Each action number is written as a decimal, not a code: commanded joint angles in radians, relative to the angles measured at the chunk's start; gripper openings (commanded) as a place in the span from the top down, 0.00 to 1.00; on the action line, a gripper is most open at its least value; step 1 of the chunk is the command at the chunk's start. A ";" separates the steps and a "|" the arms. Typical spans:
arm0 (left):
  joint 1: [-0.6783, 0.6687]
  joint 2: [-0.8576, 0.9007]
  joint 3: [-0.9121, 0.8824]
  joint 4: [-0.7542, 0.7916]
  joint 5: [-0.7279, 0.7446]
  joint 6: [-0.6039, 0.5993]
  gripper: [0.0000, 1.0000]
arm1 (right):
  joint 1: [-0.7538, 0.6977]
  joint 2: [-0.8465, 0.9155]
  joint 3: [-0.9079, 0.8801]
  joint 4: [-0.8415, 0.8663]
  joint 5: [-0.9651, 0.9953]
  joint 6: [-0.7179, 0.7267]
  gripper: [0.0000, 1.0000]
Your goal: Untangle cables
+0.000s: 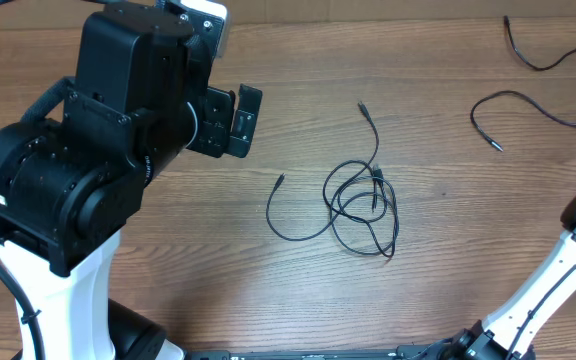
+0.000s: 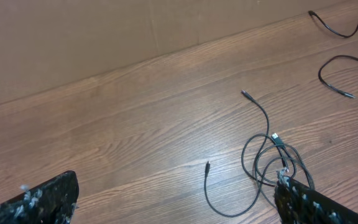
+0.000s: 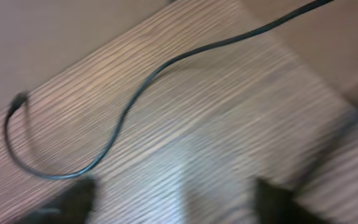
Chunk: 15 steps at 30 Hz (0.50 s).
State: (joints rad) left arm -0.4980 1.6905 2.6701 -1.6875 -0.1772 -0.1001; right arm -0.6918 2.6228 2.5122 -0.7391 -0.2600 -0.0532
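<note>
The likeliest failure is a tightened knot. The tangle lies on the wooden table, about mid-table and in front of both arms, with several loops crossing at its middle. A pull on 1 free tail would probably cinch those crossings or drag the whole bundle instead of drawing a cord out. A thin cord lying flat on the wood is also easy for the fingers to miss or let slip.

There is a second risk at the far right, where 2 separate cables lie apart from each other. A cord laid across them could tangle them again.

The left gripper hangs above the table to the left of the tangle. Its fingers are spread wide and hold nothing. The right gripper shows only as 2 blurred dark fingers well apart, with bare wood between them. A loose cable curves ahead of them, untouched.

The tangle's long axis runs from near to far. One tail points toward the far edge and ends in a small plug. Another tail sweeps out to the left, with its plug tip turned toward the far edge too.
</note>
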 commanded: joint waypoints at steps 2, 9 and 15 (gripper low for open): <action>-0.008 -0.004 0.002 -0.002 -0.014 0.019 0.00 | 0.013 -0.040 0.030 -0.022 -0.023 -0.004 0.00; -0.008 -0.004 0.002 -0.002 -0.014 0.019 0.00 | 0.045 -0.209 0.034 -0.062 -0.017 0.037 0.00; -0.008 -0.003 0.002 -0.002 -0.014 0.035 0.00 | 0.077 -0.373 0.034 -0.135 -0.042 0.137 0.00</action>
State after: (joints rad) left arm -0.4980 1.6905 2.6701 -1.6875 -0.1772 -0.0956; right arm -0.6441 2.3997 2.5130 -0.8631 -0.2783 0.0303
